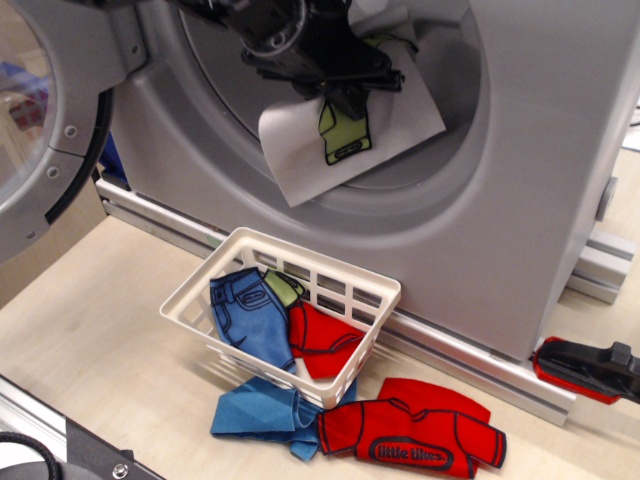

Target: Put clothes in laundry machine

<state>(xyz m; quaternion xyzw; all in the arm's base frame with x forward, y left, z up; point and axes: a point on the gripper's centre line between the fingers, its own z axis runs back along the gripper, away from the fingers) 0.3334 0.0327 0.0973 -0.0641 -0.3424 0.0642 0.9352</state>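
Observation:
My black gripper is shut on a white cloth printed with a lime-green shirt. It holds the cloth hanging inside the round drum hole of the grey laundry machine. The cloth's lower edge hangs just above the drum's lower rim. The round clear-windowed door stands open at the left. More clothes lie below: blue jeans and a red piece in the white lattice basket, a blue cloth and a red shirt on the table.
The basket leans against the machine's front rail. A red and black object lies at the right by the machine's base. An aluminium rail crosses the bottom left corner.

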